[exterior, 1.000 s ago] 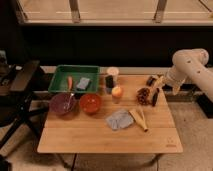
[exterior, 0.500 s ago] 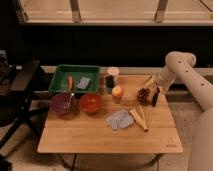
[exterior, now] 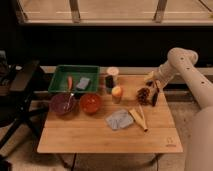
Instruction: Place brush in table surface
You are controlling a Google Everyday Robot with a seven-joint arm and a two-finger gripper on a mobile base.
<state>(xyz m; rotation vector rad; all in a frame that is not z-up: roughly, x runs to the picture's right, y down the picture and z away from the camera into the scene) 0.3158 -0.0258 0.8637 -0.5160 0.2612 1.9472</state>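
Observation:
The black brush [exterior: 156, 94] is a slim dark shape at the right rear of the table surface [exterior: 100, 137], just right of the reddish-brown clump [exterior: 144, 94]. My gripper [exterior: 152, 81] hangs directly over the brush's upper end, on the white arm that reaches in from the right. The brush is not held but lying on the wood.
A green tray [exterior: 75, 68] stands at the back left with an orange piece and a grey sponge in it. In front of it are a purple bowl [exterior: 63, 103] and a red bowl [exterior: 90, 103]. Also present: a cup [exterior: 111, 77], an orange object [exterior: 117, 91], a grey cloth [exterior: 119, 119], yellow sticks [exterior: 138, 117] and a dark chair [exterior: 20, 85] at the left.
The arm has swung left from beyond the table's right edge, so the gripper is now over the back right corner beside the clump.

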